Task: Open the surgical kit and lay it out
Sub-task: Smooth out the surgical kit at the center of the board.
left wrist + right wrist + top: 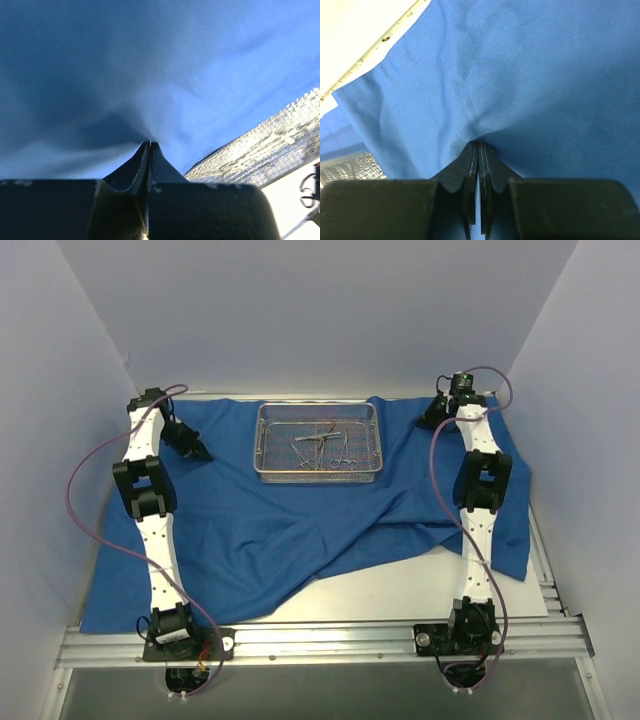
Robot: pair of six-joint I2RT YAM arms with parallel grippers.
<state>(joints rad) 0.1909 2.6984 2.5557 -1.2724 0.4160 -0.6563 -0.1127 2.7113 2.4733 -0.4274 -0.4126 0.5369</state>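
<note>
1. The table shows bare at the near right, where the cloth does not reach. That is the ground left to cover.
2. The cloth lies open over most of the table and is fairly flat on the left. A creased fold slants from the near centre up toward the right, and a flap lies along the right edge. The step in hand looks like drawing the far side out flat, so each pull should run outward and low, away from the centre, not upward.
3. The tray stands on the cloth at the far centre, between the two arms. Any tug travels under it, so both sides should be pulled evenly and slowly or the tray will slide or turn.
4. The left fingers are pressed together on a pinch of cloth just left of the tray. The left wrist view is blurred, so the depth of the bite cannot be judged and it may be shallow. A gentle test pull first would be wise.
5. The right fingers are likewise clamped together on the cloth, to the right of the tray and near the hemmed far edge. That is a sound place to pull from, since the hem resists stretching.
6. The instruments lie loose and crossed inside the tray, so a jerk would shift or tangle them
</note>
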